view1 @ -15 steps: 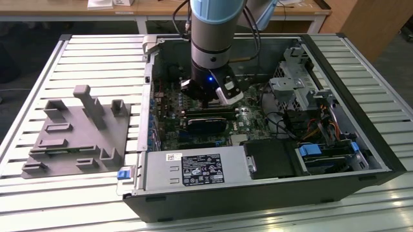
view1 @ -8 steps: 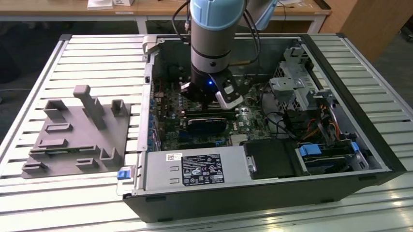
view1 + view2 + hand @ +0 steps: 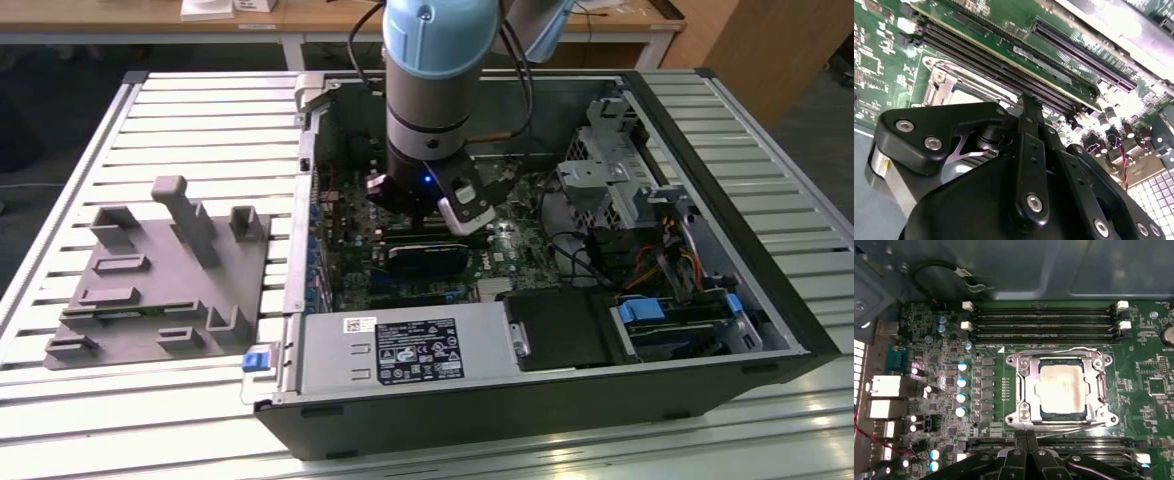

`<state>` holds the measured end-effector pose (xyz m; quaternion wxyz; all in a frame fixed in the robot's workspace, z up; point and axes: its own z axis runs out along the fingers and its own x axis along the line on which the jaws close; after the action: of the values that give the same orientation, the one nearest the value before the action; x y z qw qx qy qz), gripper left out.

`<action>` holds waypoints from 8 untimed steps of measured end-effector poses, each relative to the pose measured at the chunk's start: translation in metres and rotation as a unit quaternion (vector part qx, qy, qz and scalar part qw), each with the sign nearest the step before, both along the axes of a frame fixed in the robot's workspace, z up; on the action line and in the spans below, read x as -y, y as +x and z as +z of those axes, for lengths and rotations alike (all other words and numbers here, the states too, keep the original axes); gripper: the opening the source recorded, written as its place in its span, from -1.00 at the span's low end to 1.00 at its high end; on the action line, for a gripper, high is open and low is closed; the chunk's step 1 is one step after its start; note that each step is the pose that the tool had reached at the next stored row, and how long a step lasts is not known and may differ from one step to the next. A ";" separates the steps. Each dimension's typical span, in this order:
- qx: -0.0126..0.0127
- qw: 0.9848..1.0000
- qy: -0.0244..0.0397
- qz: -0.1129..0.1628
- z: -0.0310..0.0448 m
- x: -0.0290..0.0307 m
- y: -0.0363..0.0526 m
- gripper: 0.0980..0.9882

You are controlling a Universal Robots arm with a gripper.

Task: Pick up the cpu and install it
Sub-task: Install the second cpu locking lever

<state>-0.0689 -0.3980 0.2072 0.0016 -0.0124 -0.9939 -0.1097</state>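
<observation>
Gripper (image 3: 1026, 437) with fingertips pressed together, pinching nothing, hovering inside the open computer case (image 3: 747, 330). Best kept square over the socket (image 3: 1026, 412), with no sideways drag across the frame. Cpu (image 3: 1061, 390) lying flat inside that socket, just ahead of the closed tips, apparently seated.

Robotics lab or workshop, slatted aluminium bench (image 3: 160, 110), opened computer tower (image 3: 534, 400), grey fixture block (image 3: 160, 290), wooden desks (image 3: 320, 20) behind
</observation>
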 end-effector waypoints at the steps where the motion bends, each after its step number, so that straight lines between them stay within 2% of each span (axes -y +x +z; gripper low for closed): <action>1: 0.000 1.000 0.002 0.000 -0.0008 0.0000 -0.0012 -0.98; 5: 0.000 1.000 0.008 0.000 -0.0057 0.0001 -0.0036 -0.98; 8: 0.000 1.000 0.016 0.000 -0.0079 0.0000 -0.0043 -0.98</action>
<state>-0.0732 -0.3980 0.1993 0.0018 -0.0123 -0.9920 -0.1258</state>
